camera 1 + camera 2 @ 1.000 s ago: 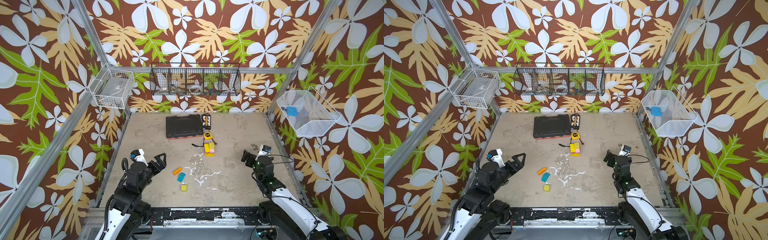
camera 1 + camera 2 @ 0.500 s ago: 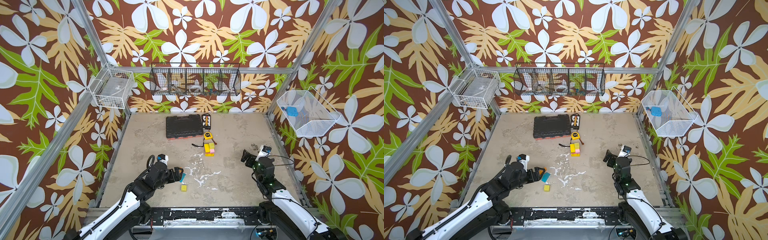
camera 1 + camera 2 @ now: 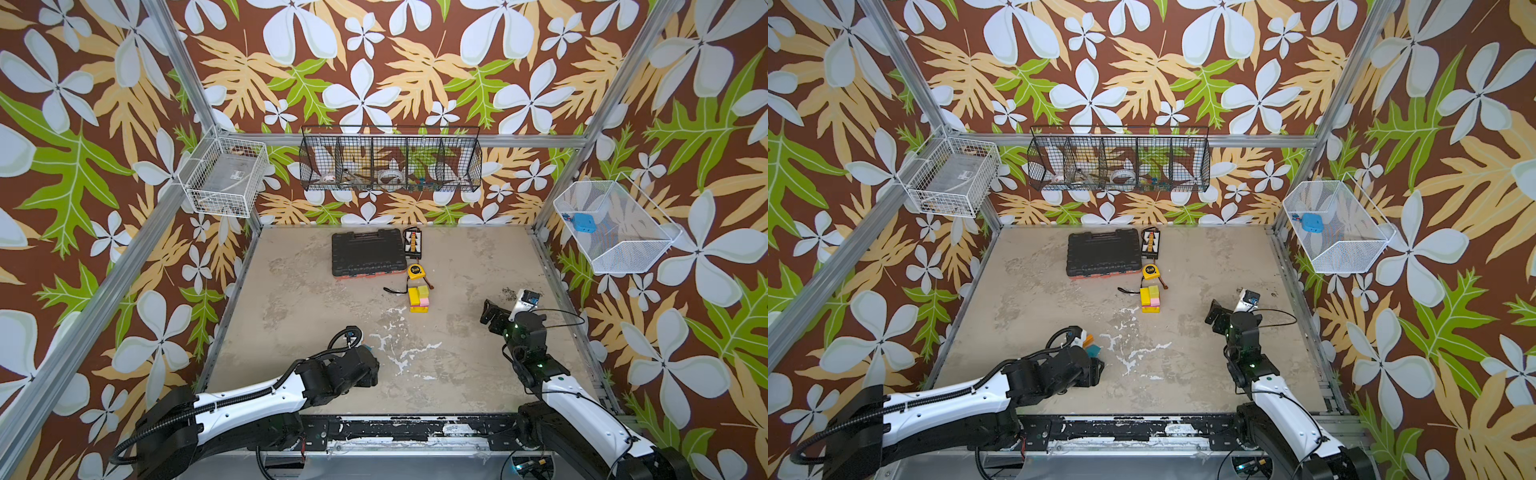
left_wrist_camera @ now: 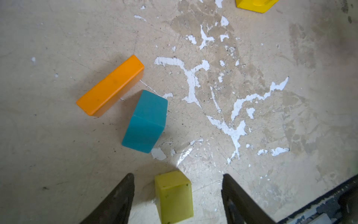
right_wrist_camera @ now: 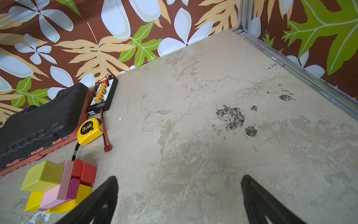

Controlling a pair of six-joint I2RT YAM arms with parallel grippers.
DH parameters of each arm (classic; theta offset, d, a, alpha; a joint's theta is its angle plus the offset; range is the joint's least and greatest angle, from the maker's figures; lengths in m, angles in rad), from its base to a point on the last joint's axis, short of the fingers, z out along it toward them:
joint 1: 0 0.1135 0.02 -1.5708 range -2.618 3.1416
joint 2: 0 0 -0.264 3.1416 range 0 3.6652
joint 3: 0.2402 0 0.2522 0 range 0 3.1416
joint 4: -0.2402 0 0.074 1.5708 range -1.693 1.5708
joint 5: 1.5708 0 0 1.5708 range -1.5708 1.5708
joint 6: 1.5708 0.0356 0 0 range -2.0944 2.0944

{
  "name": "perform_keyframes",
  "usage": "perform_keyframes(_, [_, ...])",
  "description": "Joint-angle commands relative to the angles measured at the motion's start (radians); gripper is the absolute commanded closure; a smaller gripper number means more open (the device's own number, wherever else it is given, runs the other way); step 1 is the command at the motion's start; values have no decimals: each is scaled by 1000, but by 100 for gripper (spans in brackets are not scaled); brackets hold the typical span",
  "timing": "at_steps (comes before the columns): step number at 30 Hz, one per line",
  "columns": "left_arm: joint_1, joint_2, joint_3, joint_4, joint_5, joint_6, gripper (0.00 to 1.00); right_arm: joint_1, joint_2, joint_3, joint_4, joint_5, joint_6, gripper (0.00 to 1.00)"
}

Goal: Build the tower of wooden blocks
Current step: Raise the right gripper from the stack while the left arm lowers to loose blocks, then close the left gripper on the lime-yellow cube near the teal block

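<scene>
The counter (image 3: 457,270) carries a black tool case (image 3: 368,253) at the back. The tower (image 3: 418,298) stands mid-counter, just in front of the yellow tape measure (image 3: 415,271). It is a yellow base with pink layers and a yellow-green cube topmost.

Right end effector (image 5: 179,178): wide open, holding nothing, hanging above bare counter to the tower's right.

Left end effector (image 4: 177,176): partly open over the near-left counter, straddling a yellow-green cube (image 4: 174,195) with a gap on each side, not gripping.

The orange bar (image 4: 110,86) lies flat, its long axis slanting across the end effector's line of reach. The teal block (image 4: 145,121) sits just beside the bar, its long axis pointing roughly toward the end effector.

A second ago the left arm was higher and further left, jaws wider. It has since come down. The tower and the right arm are unchanged.
</scene>
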Motion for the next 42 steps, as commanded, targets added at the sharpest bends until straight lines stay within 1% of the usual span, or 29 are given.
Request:
perform_keyframes(1, [-28, 23, 13, -29, -71, -44, 30, -1, 4, 7, 24, 0, -1, 2])
perform_keyframes(5, [-56, 53, 27, -55, -92, -58, 36, -1, 12, 10, 24, -1, -1, 2])
perform_keyframes(8, [-71, 65, 27, -55, -92, -65, 39, -1, 16, 11, 24, -3, -1, 2])
perform_keyframes(14, [-97, 87, 40, -64, -91, -71, 39, -1, 28, 19, 22, -4, -3, 2])
perform_keyframes(19, [-121, 132, 43, -68, -102, -87, 39, -1, 36, 22, 22, -6, -3, 3])
perform_keyframes(24, [-126, 177, 57, -74, -116, -86, 44, -1, 33, 21, 20, -6, -1, 3])
perform_keyframes(29, [-129, 195, 66, -76, -120, -85, 51, -1, 33, 20, 20, -8, -1, 3])
perform_keyframes(41, [-135, 239, 85, -94, -128, -78, 51, -1, 34, 21, 18, -8, -1, 3])
perform_keyframes(42, [-135, 244, 89, -98, -130, -78, 53, -1, 34, 22, 18, -8, -1, 3])
